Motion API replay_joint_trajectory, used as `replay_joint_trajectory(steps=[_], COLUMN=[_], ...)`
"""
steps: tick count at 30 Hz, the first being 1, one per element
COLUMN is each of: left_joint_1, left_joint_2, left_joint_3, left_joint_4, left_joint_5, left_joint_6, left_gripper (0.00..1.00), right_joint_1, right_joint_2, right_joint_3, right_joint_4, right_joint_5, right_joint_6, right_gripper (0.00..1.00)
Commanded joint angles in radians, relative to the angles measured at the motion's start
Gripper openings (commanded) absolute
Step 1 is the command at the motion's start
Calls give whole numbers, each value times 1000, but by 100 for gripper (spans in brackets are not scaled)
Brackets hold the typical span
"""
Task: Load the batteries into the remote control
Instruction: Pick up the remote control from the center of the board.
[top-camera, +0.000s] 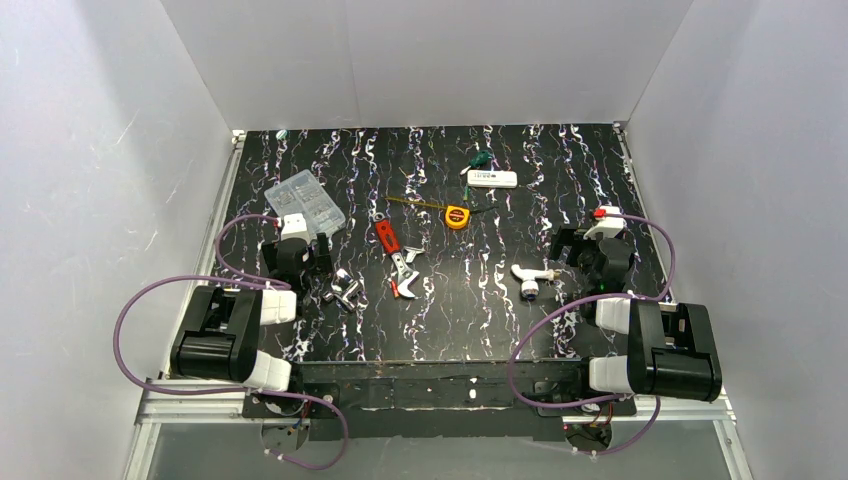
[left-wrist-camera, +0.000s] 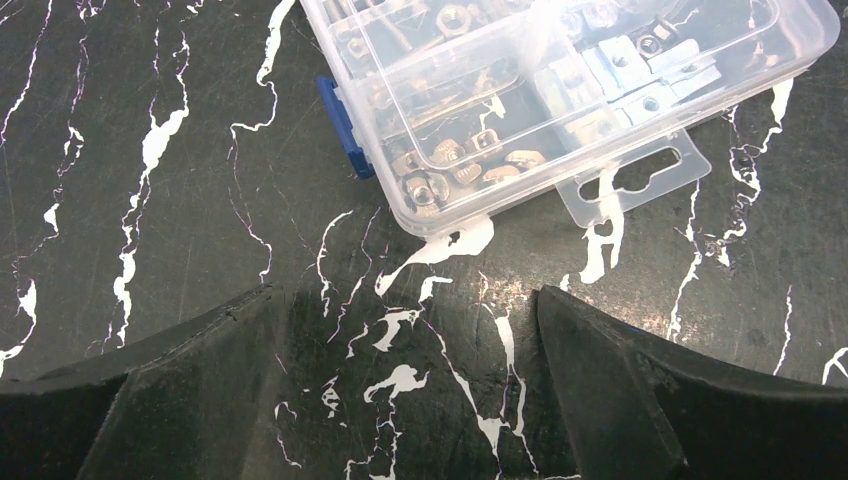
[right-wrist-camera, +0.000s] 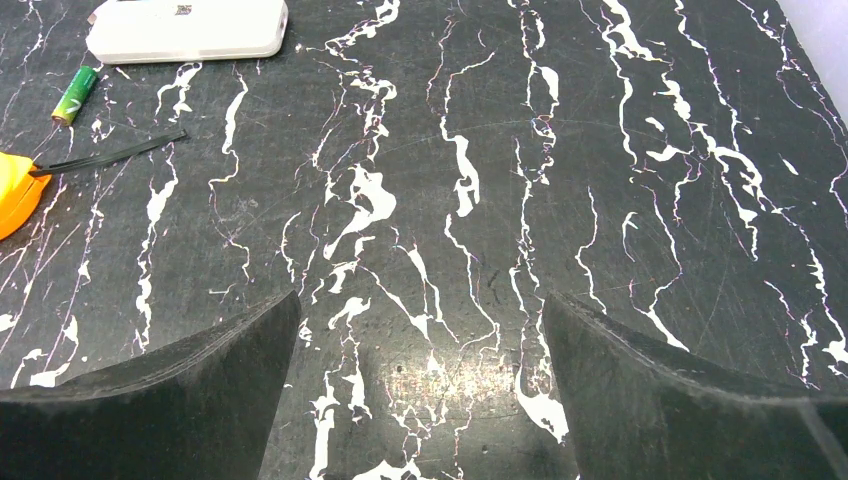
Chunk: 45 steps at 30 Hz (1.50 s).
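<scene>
The white remote control (top-camera: 492, 179) lies flat at the back middle of the table; it also shows at the top left of the right wrist view (right-wrist-camera: 187, 29). One green battery (right-wrist-camera: 75, 93) lies just in front of its left end. A small green item with a white tip (top-camera: 480, 158) lies behind the remote; I cannot tell what it is. My left gripper (top-camera: 297, 250) is open and empty over bare table (left-wrist-camera: 407, 292), just short of the clear box. My right gripper (top-camera: 590, 252) is open and empty (right-wrist-camera: 420, 297), well in front and to the right of the remote.
A clear plastic compartment box (top-camera: 305, 203) of nuts lies right ahead of the left gripper (left-wrist-camera: 520, 90). An orange tape measure (top-camera: 456, 216), a red-handled tool (top-camera: 387, 236), silver metal pieces (top-camera: 345, 290) and a white tap-shaped piece (top-camera: 533, 276) lie mid-table. White walls enclose the table.
</scene>
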Motion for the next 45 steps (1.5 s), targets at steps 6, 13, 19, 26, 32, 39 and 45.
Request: replay_joint_trajectory(steps=[6, 13, 19, 26, 32, 39, 45], left_joint_1=[-6, -5, -5, -29, -29, -21, -10], left_joint_2=[39, 41, 41, -80, -289, -432, -447], left_joint_3=[-47, -47, -46, -5, 169, 336, 480], left_joint_4=[-183, -182, -181, -366, -824, -1151, -1436], left_joint_5=[-29, -29, -29, -106, -228, -172, -144], left_joint_6=[53, 51, 53, 57, -29, -129, -190], left_gripper=[99, 99, 99, 100, 99, 100, 99], right_joint_1=[-1, -2, -2, -1, -1, -2, -1], right_joint_2=[-8, -7, -7, -60, -207, -334, -320], right_joint_3=[31, 31, 30, 74, 190, 431, 656], right_joint_4=[46, 47, 47, -63, -379, -860, -1168], right_joint_5=[7, 6, 7, 31, -60, 80, 257], right_joint_6=[-10, -9, -9, 3, 20, 248, 240], right_gripper=[100, 100, 100, 100, 100, 100, 100])
